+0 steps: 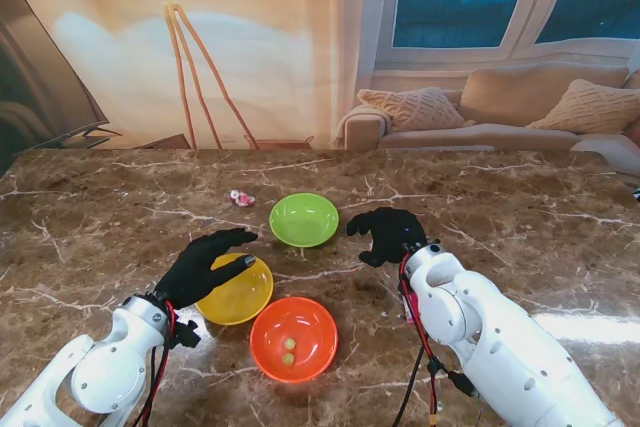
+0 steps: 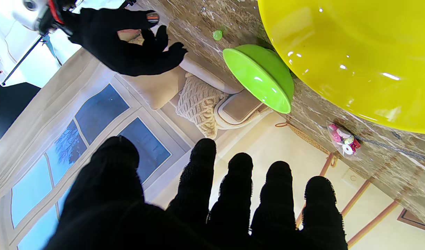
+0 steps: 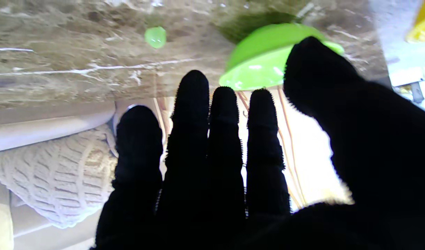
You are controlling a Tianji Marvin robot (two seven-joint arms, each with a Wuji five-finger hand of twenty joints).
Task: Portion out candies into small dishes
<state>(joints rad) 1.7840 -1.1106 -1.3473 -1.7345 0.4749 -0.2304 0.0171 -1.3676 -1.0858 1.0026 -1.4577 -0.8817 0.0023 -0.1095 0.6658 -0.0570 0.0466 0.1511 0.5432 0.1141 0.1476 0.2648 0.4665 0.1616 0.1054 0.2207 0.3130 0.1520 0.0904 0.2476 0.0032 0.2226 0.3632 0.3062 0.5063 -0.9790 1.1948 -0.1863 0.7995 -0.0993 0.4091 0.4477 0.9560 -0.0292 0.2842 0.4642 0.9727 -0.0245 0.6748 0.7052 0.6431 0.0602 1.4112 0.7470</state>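
Candy packet (image 2: pixel 344 142) print unreadable, green dish (image 1: pixel 304 219) w/o markings

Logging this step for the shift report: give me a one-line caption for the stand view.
Both open hands, left hand and right hand, hover beside three dishes; only the orange dish holds candies.

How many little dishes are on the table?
3. The green dish sits farthest from me, the yellow dish is on the left partly under the left hand, and the orange dish is nearest me.
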